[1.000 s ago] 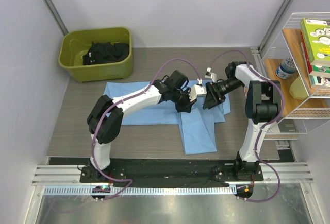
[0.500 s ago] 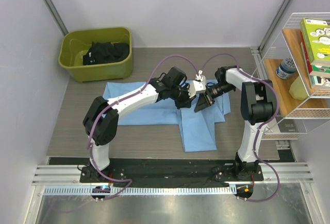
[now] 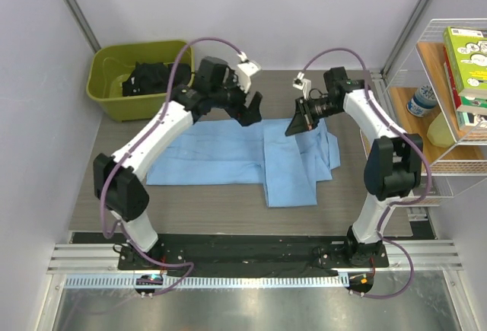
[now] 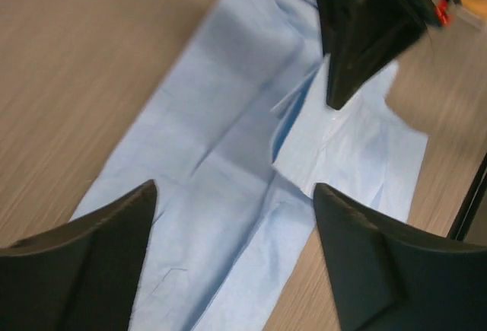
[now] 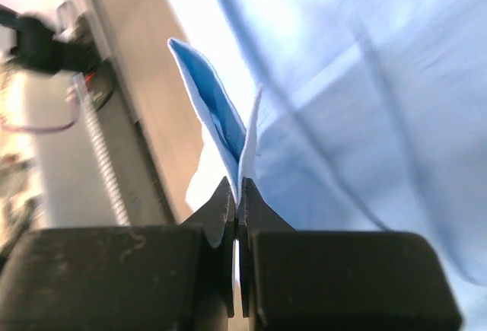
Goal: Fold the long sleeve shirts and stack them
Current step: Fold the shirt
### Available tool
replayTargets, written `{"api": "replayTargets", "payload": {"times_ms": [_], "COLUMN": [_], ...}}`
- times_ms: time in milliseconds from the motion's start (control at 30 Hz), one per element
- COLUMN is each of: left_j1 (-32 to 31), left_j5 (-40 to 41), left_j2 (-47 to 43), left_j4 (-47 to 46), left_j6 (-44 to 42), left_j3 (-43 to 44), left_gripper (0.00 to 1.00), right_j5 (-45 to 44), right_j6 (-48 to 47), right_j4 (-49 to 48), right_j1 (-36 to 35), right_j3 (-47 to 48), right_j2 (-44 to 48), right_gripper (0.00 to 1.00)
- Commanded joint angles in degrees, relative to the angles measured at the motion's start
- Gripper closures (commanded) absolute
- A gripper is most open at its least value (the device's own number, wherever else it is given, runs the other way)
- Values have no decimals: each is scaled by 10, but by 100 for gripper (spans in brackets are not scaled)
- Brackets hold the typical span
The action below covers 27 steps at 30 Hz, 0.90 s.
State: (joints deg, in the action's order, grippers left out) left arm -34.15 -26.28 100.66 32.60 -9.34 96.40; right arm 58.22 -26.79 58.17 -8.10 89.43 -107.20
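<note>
A light blue long sleeve shirt point(image 3: 228, 156) lies spread on the wooden table, with a folded part hanging toward the near edge. My left gripper point(image 3: 249, 109) hovers open above the shirt's back edge with nothing between its fingers. In the left wrist view the left gripper point(image 4: 236, 262) looks down on the shirt point(image 4: 228, 156), and the right gripper point(image 4: 354, 42) shows at the top. My right gripper point(image 3: 295, 125) is shut on a pinched fold of cloth. In the right wrist view the right gripper point(image 5: 238, 194) grips a thin upright fold of the shirt point(image 5: 365, 80).
A green bin point(image 3: 141, 46) holding dark clothes point(image 3: 156, 76) stands at the back left, close behind the left arm. A wire shelf point(image 3: 449, 171) with books point(image 3: 466, 57) and a bottle point(image 3: 420, 101) stands at the right. A black rail point(image 3: 259, 251) runs along the near edge.
My left gripper opened, let go of the shirt and swung up and back to the left. My right gripper closed on a fold of the shirt and shifted slightly back.
</note>
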Motion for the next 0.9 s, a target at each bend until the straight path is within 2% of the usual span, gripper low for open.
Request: {"api": "replayTargets", "payload": {"times_ms": [0, 67, 200, 367, 600, 867], "left_j1": [13, 15, 21, 49, 68, 92], "left_j5": [47, 61, 86, 104, 139, 181], "left_j2": [-75, -94, -112, -115, -132, -159], "left_j4": [31, 15, -10, -32, -64, -71], "left_j6": [138, 177, 189, 173, 158, 247], "left_j3": [13, -4, -22, -24, -66, -111], "left_gripper": [12, 10, 7, 6, 3, 0], "right_j5": [-111, -149, -266, -304, -278, -330], "right_j6": [136, 140, 132, 124, 104, 57], "right_j4": [-158, -181, -187, -206, -280, -286], "right_j1": [-3, -3, -2, -1, -26, -96], "right_j3": [39, 94, 230, 398, 414, 383], "right_j2": [67, 56, 1, -76, -103, -97], "right_gripper": [99, 99, 99, 99, 99, 99]}}
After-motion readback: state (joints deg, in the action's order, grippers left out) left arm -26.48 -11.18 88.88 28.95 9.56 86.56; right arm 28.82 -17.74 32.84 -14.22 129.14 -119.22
